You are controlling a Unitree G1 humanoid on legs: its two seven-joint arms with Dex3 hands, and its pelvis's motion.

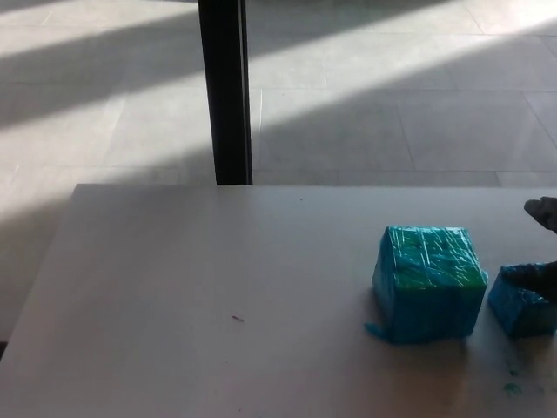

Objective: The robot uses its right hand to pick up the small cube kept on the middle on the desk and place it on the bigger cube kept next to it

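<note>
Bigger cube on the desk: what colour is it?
Blue-teal wrap with green showing on top of the bigger cube, seen in the head view.

The big cube (428,283) stands on the desk (218,296), toward its right side. Just to its right, near the picture's edge, sits the small cube (520,302), a narrow gap between them. The right hand (544,244) enters from the right edge, over the small cube. Behind the desk's far edge a post (224,91) rises from the floor (392,104).
</note>
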